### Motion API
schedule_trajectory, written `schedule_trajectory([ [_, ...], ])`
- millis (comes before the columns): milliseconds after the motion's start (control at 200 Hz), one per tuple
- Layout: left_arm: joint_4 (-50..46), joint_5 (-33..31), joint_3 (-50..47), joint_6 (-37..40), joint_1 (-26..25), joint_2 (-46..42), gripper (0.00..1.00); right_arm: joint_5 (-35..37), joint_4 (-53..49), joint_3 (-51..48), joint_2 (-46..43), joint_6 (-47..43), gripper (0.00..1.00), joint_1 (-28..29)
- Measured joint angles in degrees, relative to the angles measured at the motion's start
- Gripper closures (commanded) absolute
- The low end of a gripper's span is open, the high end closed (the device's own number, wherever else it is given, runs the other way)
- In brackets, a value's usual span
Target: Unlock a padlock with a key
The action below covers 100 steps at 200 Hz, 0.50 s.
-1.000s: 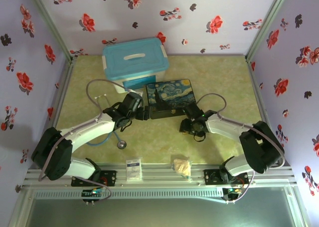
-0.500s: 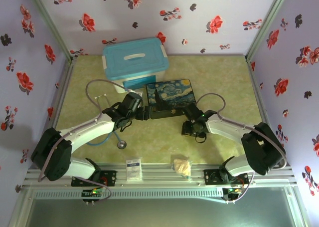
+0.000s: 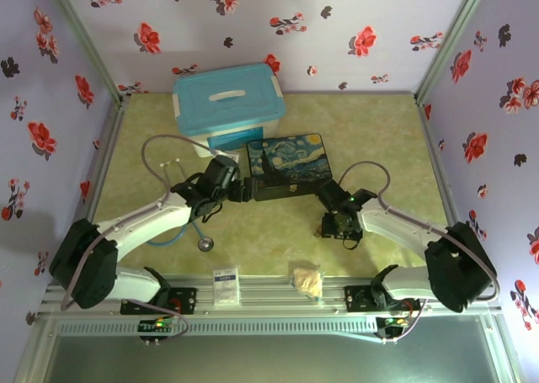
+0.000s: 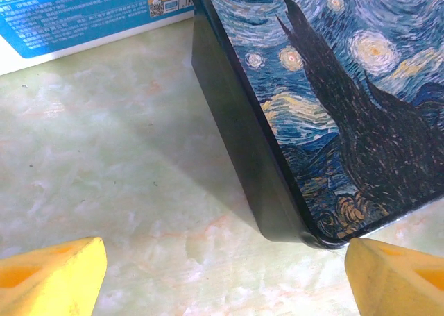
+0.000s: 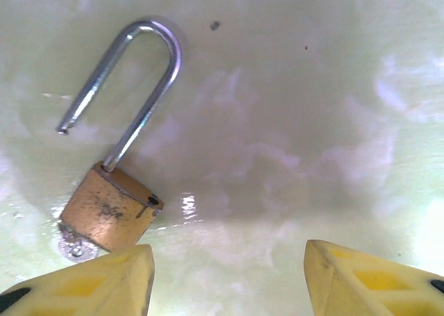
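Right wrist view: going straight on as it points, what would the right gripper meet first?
The right gripper would probably meet the bare pale green table top between its open jaws; the small brass padlock with a silver shackle lies off to one side. Depth is unclear.

Three light purple walls stand at the left, right and far sides. They have red and dark flowers on them. The desk top is pale green with cloudy white marks. A grey metal rail runs along the near edge.
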Motion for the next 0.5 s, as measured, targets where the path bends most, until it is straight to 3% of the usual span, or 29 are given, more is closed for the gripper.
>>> schedule_trajectory([
  [65,0.55,0.15,-0.81,-0.39,-0.02,-1.16,0.00,-0.39,1.25,0.02,-1.11,0.42,0.37,0.07],
  [130,1.97,0.24,-2.25,-0.79,-0.22,-1.97,0.00,-0.76,3.17,0.33,-1.38,0.92,0.34,0.35],
  [500,7.02,0.00,-6.69,-0.76,-3.54,2.21,0.00,-0.37,9.20,3.43,8.35,1.05,0.35,3.10],
])
